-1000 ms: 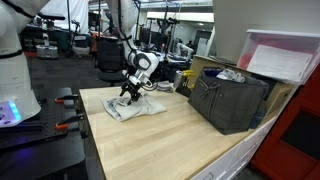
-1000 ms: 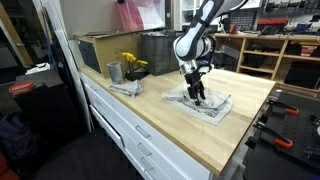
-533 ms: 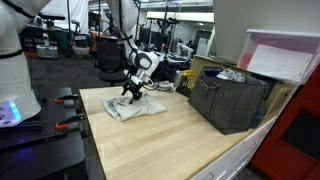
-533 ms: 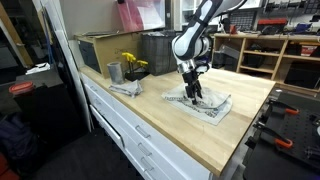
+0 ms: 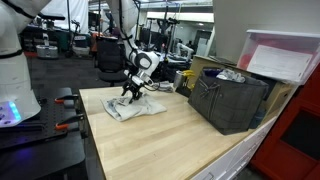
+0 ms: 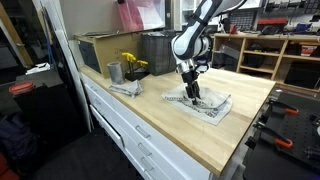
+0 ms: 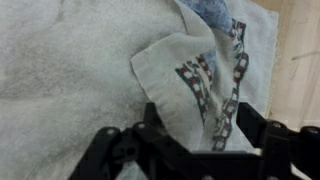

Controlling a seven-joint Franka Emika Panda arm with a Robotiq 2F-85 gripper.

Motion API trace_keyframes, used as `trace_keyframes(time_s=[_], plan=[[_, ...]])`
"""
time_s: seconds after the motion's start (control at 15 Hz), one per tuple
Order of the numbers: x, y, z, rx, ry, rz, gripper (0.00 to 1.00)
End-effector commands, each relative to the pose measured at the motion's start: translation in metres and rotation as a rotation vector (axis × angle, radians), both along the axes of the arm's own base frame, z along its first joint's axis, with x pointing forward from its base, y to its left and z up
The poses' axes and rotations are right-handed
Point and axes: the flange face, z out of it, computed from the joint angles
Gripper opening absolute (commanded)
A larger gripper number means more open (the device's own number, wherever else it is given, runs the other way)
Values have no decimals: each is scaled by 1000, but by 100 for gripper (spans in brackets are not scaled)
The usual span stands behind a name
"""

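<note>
- Down at the near end of the wooden bench (image 5: 175, 140), the pincer (image 5: 128, 96) is pressed onto a crumpled white towel (image 5: 140, 109).
- In the wrist view, the towel (image 7: 70, 60) fills nearly the whole picture. One corner is folded over and shows a dark patterned border (image 7: 205, 80).
- That folded, bordered edge runs down between the two dark fingers (image 7: 160, 135) of the pincer (image 7: 210, 140).
- The jaws stand some way apart with the fold lying between them. Whether they actually grip the cloth I cannot tell.
- In an exterior view, the pincer (image 6: 192, 96) points down at a slant onto the towel (image 6: 208, 105), which lies flat on the bench (image 6: 170, 128), well in from the front edge.
- Well apart from the towel along the bench are a grey cup (image 6: 114, 72) and something yellow (image 6: 133, 64), both beside a smaller cloth (image 6: 125, 89).
- A black crate (image 5: 230, 100) stands at the far side of the bench, well clear of the towel.
</note>
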Motion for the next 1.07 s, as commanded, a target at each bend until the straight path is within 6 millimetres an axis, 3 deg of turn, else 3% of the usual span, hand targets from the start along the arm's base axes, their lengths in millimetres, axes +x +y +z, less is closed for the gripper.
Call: trace_keyframes(time_s=[0.0,0.47,0.8,1.0], plan=[[1,-5,5,28,5,17,52],[-3,-10,14,-9,-8,47,2],[-11,-7,39,-81,-27,73,1],[-29,-1,54,-128,20,99,1]])
